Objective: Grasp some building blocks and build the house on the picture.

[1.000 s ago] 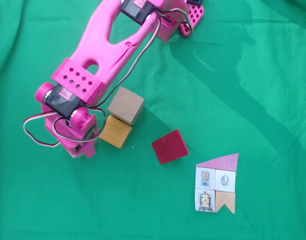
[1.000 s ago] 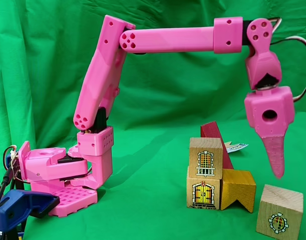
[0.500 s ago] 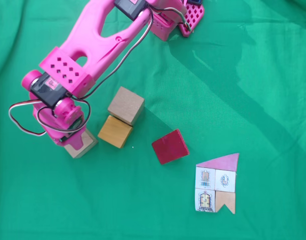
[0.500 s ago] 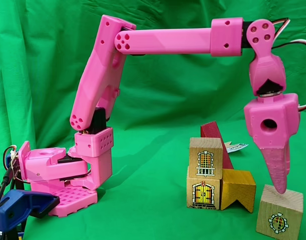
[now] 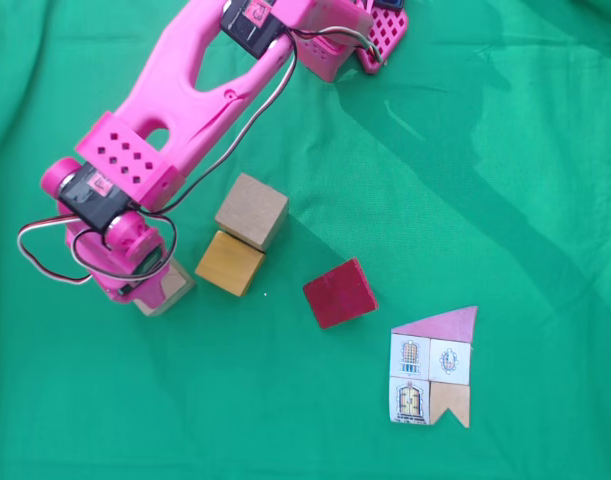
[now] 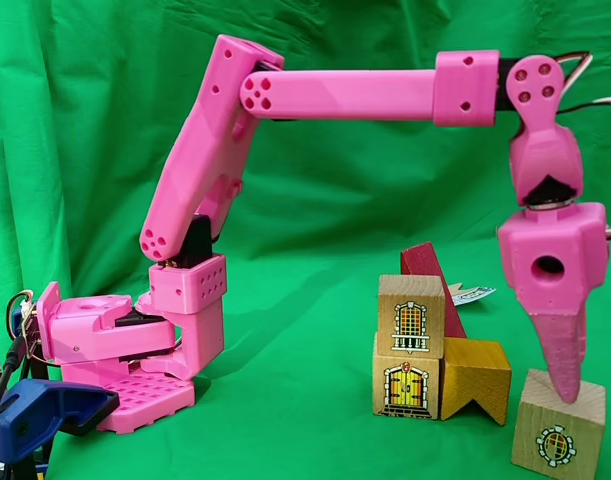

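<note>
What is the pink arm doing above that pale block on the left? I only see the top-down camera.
Observer: In the side fixed view the gripper points straight down, with its tip at the top face of the pale block. I cannot tell whether it is open.
Operator: And the tan block beside the orange block?
Observer: It is stacked on top of another, the lower block, which has a painted door on its face.

Bright and even throughout, sharp in both fixed views. Soft diagonal shadow of the arm [image 5: 185, 110] across the green cloth [image 5: 505, 180]. No glare, little blur, no edge distortion.
</note>
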Tool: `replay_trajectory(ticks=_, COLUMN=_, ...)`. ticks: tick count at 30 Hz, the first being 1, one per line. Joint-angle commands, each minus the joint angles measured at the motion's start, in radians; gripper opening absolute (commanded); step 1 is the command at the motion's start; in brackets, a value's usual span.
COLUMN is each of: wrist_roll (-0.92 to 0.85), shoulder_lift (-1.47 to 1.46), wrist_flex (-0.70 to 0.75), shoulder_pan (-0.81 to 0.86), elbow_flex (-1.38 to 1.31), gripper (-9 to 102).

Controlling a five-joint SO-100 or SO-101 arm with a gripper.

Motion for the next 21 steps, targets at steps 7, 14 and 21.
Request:
replay_trajectory(ticks=7, wrist_roll=-0.006, shoulder_lift=0.005, wrist_flex=0.006, shoulder_pan=0.005, elbow_flex=-0.041, gripper=37)
replay_trajectory(ticks=14, wrist_roll=-0.006, shoulder_lift=-0.028, wrist_flex=0.006, shoulder_pan=0.005, elbow_flex=-0.041, gripper=37)
replay_trajectory(ticks=21, wrist_roll=-0.005, shoulder_lift=-0.048, wrist_flex=0.006, shoulder_pan=0.0, elbow_flex=-0.043, gripper=37)
